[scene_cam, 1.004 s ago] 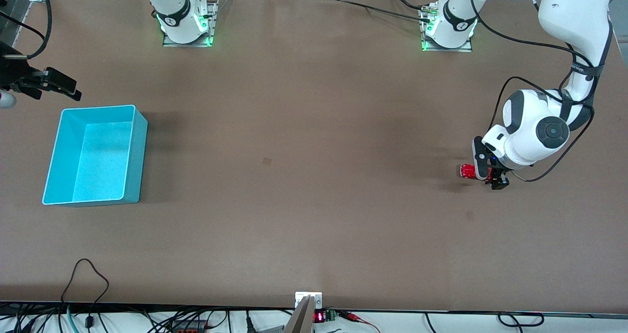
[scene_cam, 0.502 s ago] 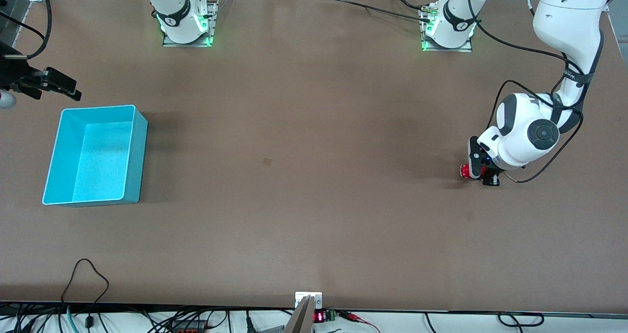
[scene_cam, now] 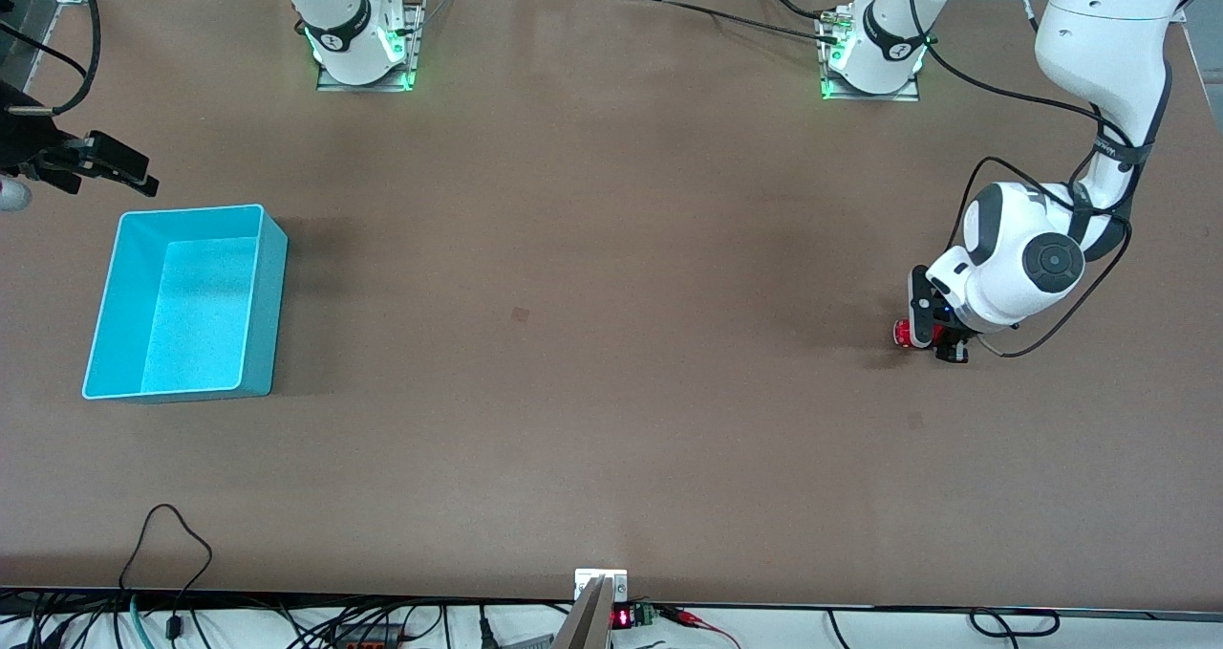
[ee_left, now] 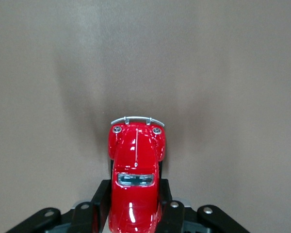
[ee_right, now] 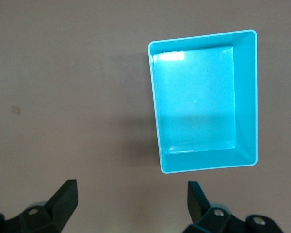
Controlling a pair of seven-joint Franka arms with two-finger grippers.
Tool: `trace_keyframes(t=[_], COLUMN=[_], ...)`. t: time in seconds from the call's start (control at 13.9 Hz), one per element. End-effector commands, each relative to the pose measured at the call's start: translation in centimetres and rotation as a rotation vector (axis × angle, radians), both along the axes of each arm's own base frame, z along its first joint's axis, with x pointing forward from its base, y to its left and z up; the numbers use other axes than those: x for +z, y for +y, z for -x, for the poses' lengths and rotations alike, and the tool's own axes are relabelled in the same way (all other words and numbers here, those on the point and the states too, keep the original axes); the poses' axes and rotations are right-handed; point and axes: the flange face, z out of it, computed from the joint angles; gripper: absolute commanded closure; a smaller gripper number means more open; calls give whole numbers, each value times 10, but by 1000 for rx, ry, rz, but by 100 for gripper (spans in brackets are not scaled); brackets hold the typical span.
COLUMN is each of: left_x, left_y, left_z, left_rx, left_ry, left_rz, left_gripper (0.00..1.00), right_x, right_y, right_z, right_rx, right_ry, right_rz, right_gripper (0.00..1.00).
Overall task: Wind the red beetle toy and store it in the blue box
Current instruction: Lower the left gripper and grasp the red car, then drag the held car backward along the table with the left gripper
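Robotics lab: brown table point(scene_cam: 611, 391) with two white arms on bolted base plates point(scene_cam: 366, 77) lit green, loose cables point(scene_cam: 162, 534) and electronics point(scene_cam: 621, 617) along its edge.

Bare table point(scene_cam: 592, 362) lies between red beetle toy point(scene_cam: 901, 333) and blue box point(scene_cam: 263, 295).
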Motion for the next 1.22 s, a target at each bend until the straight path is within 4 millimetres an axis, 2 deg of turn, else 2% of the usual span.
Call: trace_keyframes(t=[0.0, 0.07, 0.14, 0.36, 0.43, 0.86, 1.15], left_x=[-10, -12, -13, -17, -20, -18, -13], left_y=[51, 70, 79, 142, 155, 182, 183], left_z=[4, 7, 8, 7, 7, 11, 6], left_rx=[57, 67, 30, -20, -34, 40, 99], left_ry=[15, 20, 23, 17, 19, -1, -20], left_rz=[0, 1, 4, 6, 8, 24, 29], left_gripper=[87, 86, 86, 86, 86, 85, 85], right_x=[7, 7, 7, 7, 7, 6, 5], right_y=[0, 0, 0, 0, 1, 3, 3], right_z=[3, 3, 3, 3, 3, 3, 3], right_rx=[-12, -10, -6, -1, 2, 7, 7], right_ry=[0, 0, 0, 0, 0, 3, 4], right_rz=[15, 15, 14, 14, 14, 14, 14], right_gripper=[0, 0, 0, 0, 0, 0, 0])
